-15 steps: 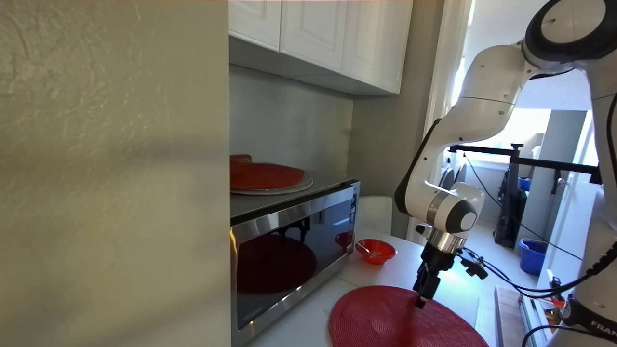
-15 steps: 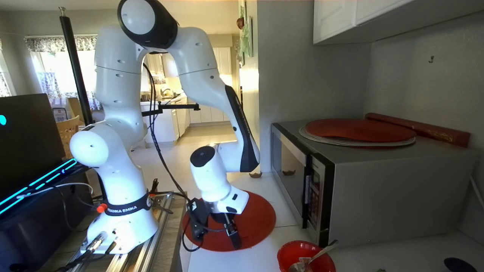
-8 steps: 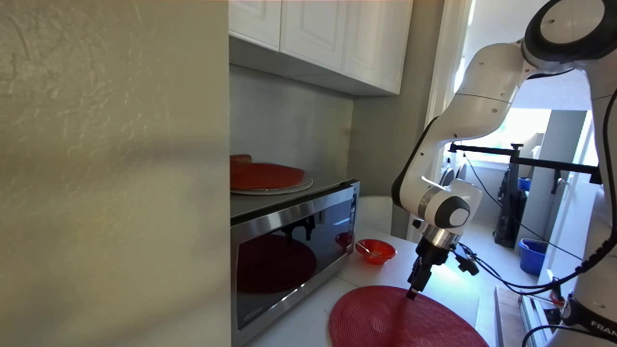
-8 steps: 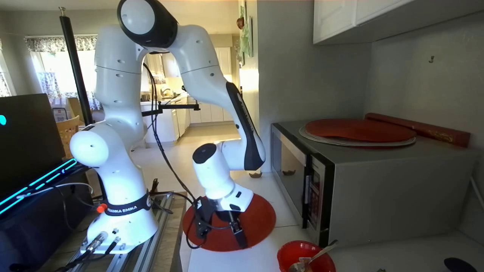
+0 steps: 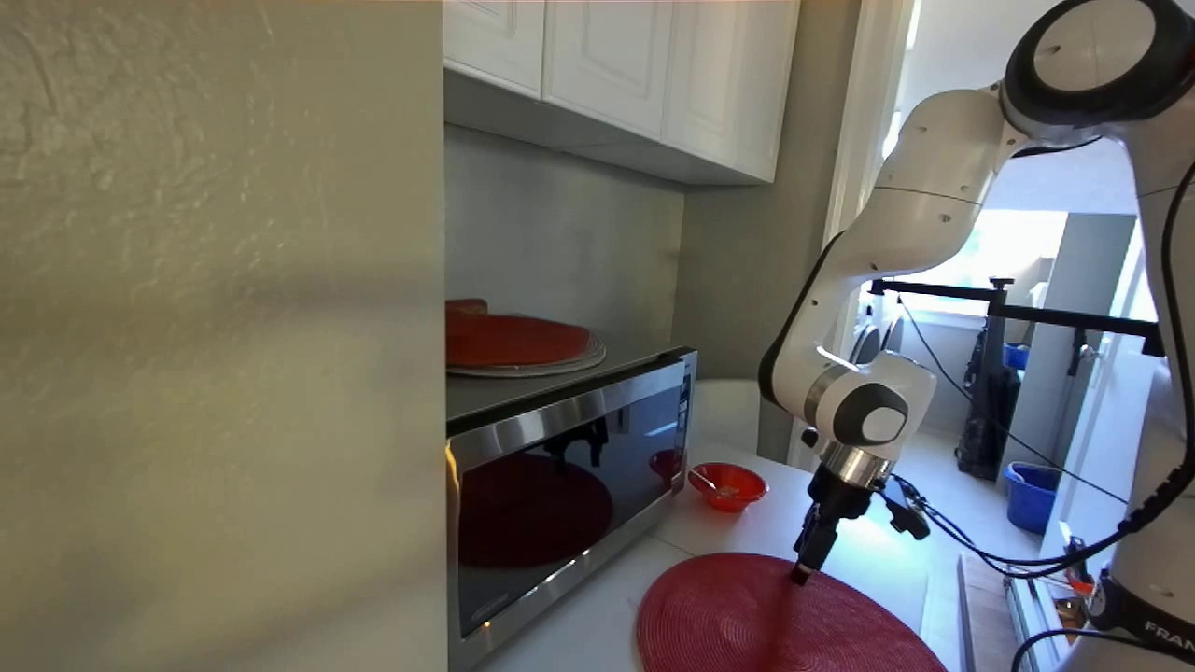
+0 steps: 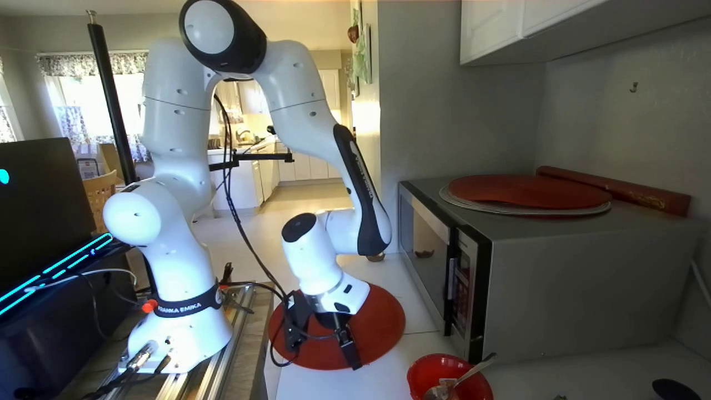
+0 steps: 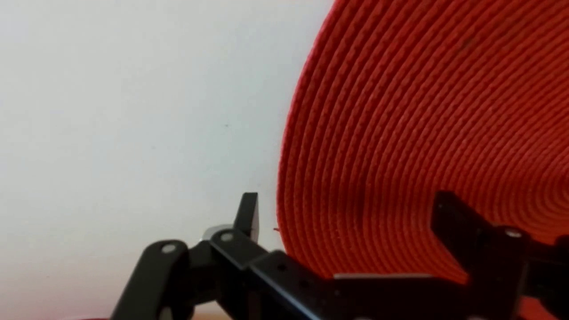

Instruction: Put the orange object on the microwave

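Observation:
The orange object, a flat round red-orange woven disc (image 5: 719, 611), lies on the white table in front of the microwave (image 5: 569, 425). The disc also shows in an exterior view (image 6: 383, 319) and in the wrist view (image 7: 378, 133). The silver microwave with a dark glass door also shows in an exterior view (image 6: 583, 289). My gripper (image 5: 801, 575) points down at the disc's edge; it also shows in an exterior view (image 6: 353, 364). In the wrist view the gripper (image 7: 346, 209) is open, one finger over the table outside the rim, the other over the disc. Whether the fingertips touch is unclear.
A second red disc (image 6: 527, 190) lies on a pale round mat on the microwave top, with a long red box (image 6: 622, 191) behind it. A red bowl (image 5: 728, 487) with a spoon stands near the microwave's corner. White cabinets (image 5: 616, 56) hang above.
My gripper has shifted slightly toward the microwave; it rose a little, then came down slightly. The disc on the table and the microwave have not moved.

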`<state>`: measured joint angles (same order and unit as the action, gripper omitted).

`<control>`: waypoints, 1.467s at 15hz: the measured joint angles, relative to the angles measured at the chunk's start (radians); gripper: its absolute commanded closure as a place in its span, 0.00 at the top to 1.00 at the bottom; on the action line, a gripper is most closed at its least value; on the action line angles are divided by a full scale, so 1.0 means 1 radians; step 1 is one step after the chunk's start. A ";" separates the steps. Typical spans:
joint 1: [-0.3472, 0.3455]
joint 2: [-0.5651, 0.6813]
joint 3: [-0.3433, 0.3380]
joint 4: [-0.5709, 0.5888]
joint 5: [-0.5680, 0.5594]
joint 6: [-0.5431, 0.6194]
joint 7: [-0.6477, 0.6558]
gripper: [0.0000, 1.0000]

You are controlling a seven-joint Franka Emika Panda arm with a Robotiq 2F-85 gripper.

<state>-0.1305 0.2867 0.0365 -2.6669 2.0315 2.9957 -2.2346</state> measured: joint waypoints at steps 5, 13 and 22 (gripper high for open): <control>0.006 0.041 0.000 0.019 0.005 0.000 0.000 1.00; 0.006 0.068 -0.004 0.041 0.005 0.003 0.001 0.84; 0.009 0.067 -0.004 0.043 0.005 0.005 0.001 0.59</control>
<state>-0.1218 0.3535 0.0328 -2.6239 2.0368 3.0006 -2.2337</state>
